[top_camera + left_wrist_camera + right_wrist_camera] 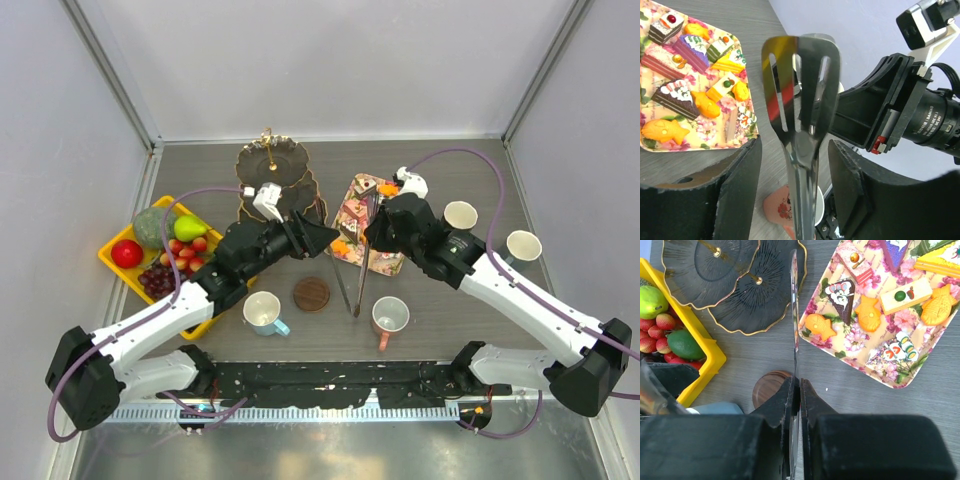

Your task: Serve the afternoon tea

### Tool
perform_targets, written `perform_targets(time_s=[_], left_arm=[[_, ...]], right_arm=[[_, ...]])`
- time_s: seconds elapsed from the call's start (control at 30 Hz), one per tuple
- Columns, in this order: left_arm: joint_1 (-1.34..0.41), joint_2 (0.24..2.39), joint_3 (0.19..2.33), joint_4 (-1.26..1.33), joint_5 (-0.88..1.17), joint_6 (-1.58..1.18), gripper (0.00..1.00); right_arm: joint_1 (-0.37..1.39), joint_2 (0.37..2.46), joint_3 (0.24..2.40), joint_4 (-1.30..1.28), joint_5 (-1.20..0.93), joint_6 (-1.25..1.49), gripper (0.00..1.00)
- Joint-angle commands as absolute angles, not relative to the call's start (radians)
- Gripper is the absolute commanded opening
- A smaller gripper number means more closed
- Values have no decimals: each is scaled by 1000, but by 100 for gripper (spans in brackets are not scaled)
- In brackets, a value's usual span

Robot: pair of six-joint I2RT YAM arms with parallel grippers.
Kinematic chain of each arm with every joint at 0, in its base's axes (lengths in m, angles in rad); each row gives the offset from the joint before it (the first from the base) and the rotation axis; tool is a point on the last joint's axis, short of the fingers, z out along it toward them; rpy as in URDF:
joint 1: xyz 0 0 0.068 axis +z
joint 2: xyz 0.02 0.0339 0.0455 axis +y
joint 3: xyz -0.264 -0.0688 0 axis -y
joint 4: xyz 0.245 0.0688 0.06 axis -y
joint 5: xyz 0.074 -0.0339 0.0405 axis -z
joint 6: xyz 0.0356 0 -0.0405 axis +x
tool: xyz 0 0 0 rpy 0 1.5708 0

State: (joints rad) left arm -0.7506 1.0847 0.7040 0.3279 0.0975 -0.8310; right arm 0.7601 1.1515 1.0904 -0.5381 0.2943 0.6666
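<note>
Orange fish-shaped pastries [870,307] and cake slices [844,292] all sit on the floral tray [855,340], at desk centre-right. None are on the stand. The dark three-tier stand [255,165], gold-rimmed with a gold handle, is upright just left of the tray, toward the far edge.

Your left end effector [795,160] is part-open. Its pads straddle the slotted tongs [800,100] with a gap showing on each side, so there is no grip that you can confirm. The tongs' head pokes out past the fingers, above the tray's edge.

Your right end effector [799,390] is closed tight on a thin metal arm of the tongs, seen edge-on and pointing between the stand and the tray. From the top view the two metal bars make a narrow V meeting near the pinkish mug [390,316]. They are the two arms of one pair of tongs.

The blue-handled mug [262,312] sits near-left. Two mugs, pale inside, are at the right, beside your right arm. A brown coaster [311,294] lies between the two near mugs. The yellow crate [710,352] with fruit [684,344] is at the left of the grey desk [330,340].
</note>
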Motion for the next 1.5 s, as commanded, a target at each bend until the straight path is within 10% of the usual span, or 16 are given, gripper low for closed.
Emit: perform_targets(time_s=[0.0, 0.37, 0.73, 1.47], left_arm=[[-759, 1083, 733, 414, 84, -848, 58], [-762, 1074, 721, 422, 83, -874, 31], [-761, 1014, 680, 420, -44, -966, 19], [-762, 1031, 692, 417, -160, -1252, 14]], right_arm=[[765, 1129, 1126, -476, 290, 660, 5], [765, 1103, 1088, -420, 264, 651, 11], [779, 910, 914, -187, 198, 532, 99], [1005, 1038, 951, -250, 331, 328, 97]])
